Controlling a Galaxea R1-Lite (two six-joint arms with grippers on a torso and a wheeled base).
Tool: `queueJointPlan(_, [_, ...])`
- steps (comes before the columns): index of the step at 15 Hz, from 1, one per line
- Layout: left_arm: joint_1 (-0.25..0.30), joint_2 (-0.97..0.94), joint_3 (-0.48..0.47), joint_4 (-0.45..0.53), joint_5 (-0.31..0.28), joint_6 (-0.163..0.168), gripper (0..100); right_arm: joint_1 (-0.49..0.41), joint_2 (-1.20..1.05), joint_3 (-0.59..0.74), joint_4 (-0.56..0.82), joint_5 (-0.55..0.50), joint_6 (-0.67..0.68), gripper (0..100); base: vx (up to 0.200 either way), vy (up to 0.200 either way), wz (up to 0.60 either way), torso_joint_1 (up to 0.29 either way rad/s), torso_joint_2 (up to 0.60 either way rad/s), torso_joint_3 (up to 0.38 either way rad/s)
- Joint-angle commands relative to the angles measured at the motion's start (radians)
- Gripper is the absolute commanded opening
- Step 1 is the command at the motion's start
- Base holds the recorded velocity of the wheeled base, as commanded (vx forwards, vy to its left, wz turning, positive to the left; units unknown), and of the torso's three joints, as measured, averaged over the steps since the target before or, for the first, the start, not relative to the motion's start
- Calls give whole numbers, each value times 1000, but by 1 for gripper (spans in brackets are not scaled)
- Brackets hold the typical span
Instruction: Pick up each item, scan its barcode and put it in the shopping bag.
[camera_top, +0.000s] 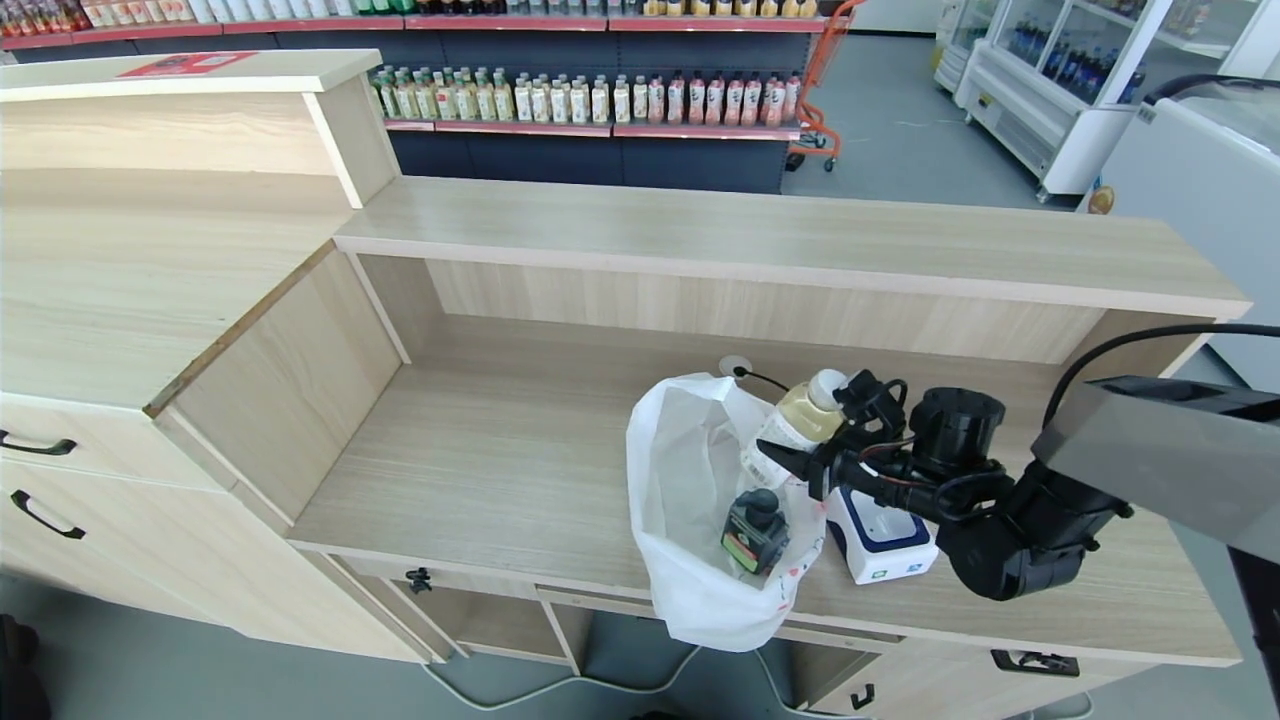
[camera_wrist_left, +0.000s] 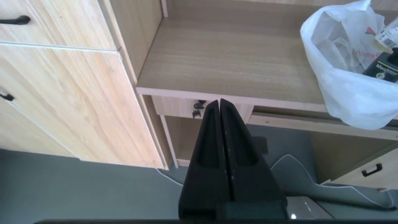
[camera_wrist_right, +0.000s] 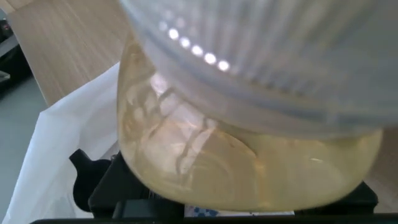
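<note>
My right gripper is shut on a pale yellow drink bottle with a white cap, held tilted over the far right rim of the white shopping bag. In the right wrist view the bottle looms close, with the bag below it. A dark bottle with a black cap stands inside the bag. The white and blue barcode scanner sits on the counter just right of the bag, under my right arm. My left gripper hangs shut high above the counter's front edge, left of the bag.
The wooden counter has a raised back ledge and a side wall on the left. Drawers with black handles are at the far left. A cable runs from a hole behind the bag. Store shelves stand beyond.
</note>
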Motion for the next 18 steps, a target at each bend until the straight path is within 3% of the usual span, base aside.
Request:
queueJointPlan(1, [0, 1, 1, 0, 0, 0, 0, -5, 47, -38, 1, 0, -1, 0, 0, 0, 0, 0, 0, 0])
queueJointPlan(18, [0, 1, -1, 0, 0, 0, 0, 5, 159, -90, -13, 0, -94, 0, 0, 0, 0, 0, 0, 0])
